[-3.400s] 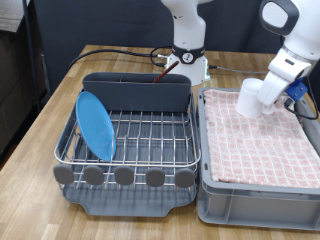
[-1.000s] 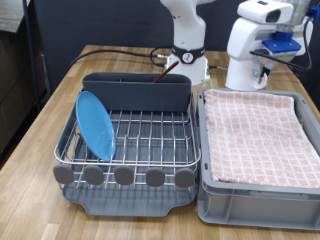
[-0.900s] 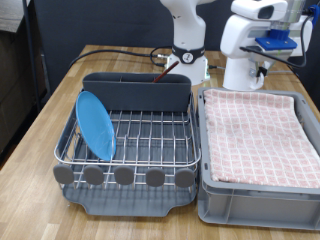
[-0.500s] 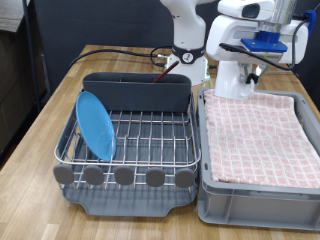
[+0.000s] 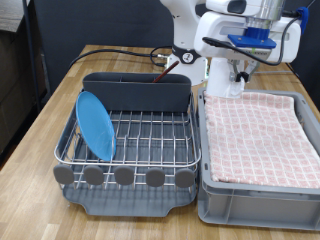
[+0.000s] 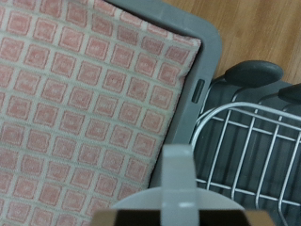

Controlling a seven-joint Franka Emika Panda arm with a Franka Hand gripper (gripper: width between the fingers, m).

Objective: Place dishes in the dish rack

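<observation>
Tool (image 5: 228, 82), clamped on one white mug (image 5: 226, 78), has moved left toward the rack (image 5: 125, 140); I count one plate (image 5: 96, 125) racked.

Worktop (image 5: 60, 105): we see pale wood planks.
Rack (image 5: 130, 150): we find its dark tray resting on the worktop, towards the exterior view's left.
Crate (image 5: 255, 195): we see it just beside the rack, on its right.
Cable (image 5: 120, 50): we note it lying behind the rack.
</observation>
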